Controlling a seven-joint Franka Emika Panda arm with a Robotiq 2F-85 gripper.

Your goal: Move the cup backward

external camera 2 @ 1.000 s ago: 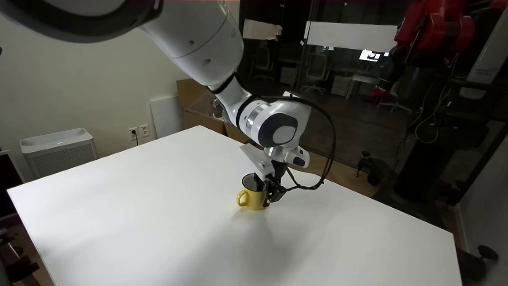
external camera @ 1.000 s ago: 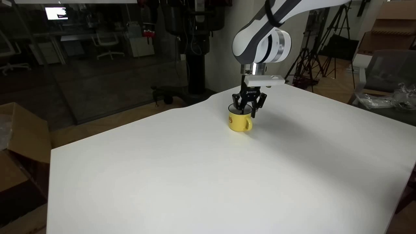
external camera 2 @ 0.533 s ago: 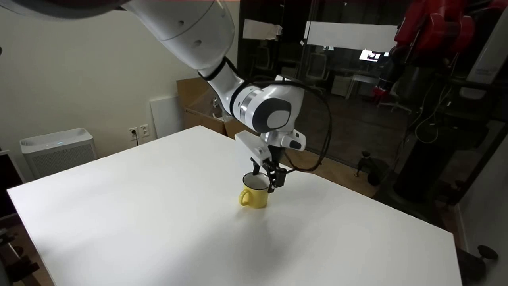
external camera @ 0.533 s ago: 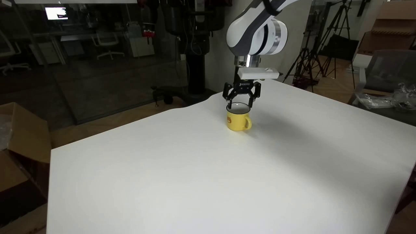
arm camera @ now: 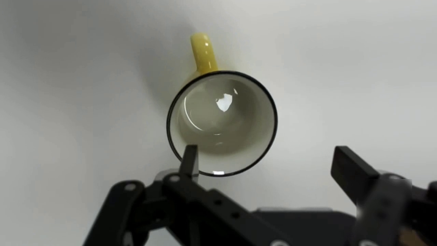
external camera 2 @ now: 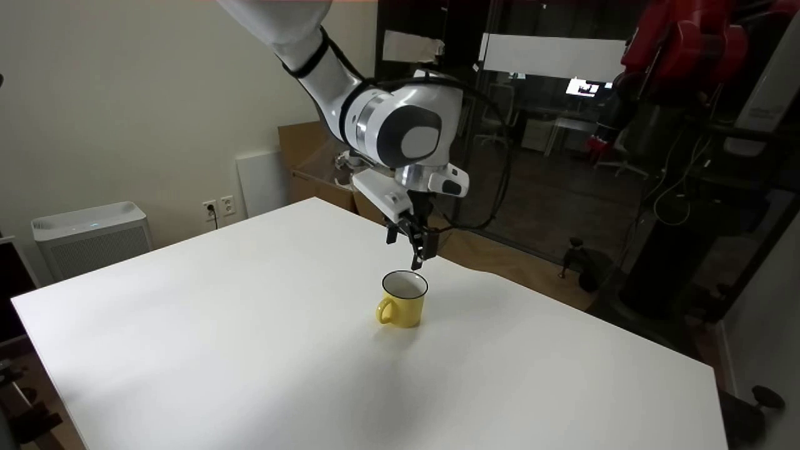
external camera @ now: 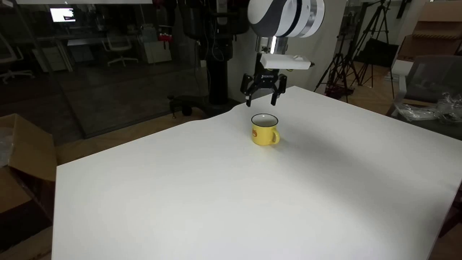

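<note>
Table (external camera: 202,202): white top, near edge running out of frame in both exterior views. Arm (external camera 2: 329,82): reaches in from above; upper links cut off at the top in both exterior views. Gripper (external camera: 261,104): jaws spread wide, raised above the cup (external camera: 264,135) and apart from it, table surface showing between them in an exterior view. Its body is cut off along the bottom of the wrist view; there one finger (arm camera: 188,162) hides a short stretch of the rim (arm camera: 275,121), and the other finger is partly blurred. Cup: stands upright on the table, yellow with a white inside and dark rim. Seen from the wrist, most of its outer wall is hidden beneath the rim; a bright reflection masks a patch of the inside. Handle (arm camera: 204,53): yellow, in sight in all three views. Mark (external camera: 255,133): reddish, on the outer wall, too small to make out.
</note>
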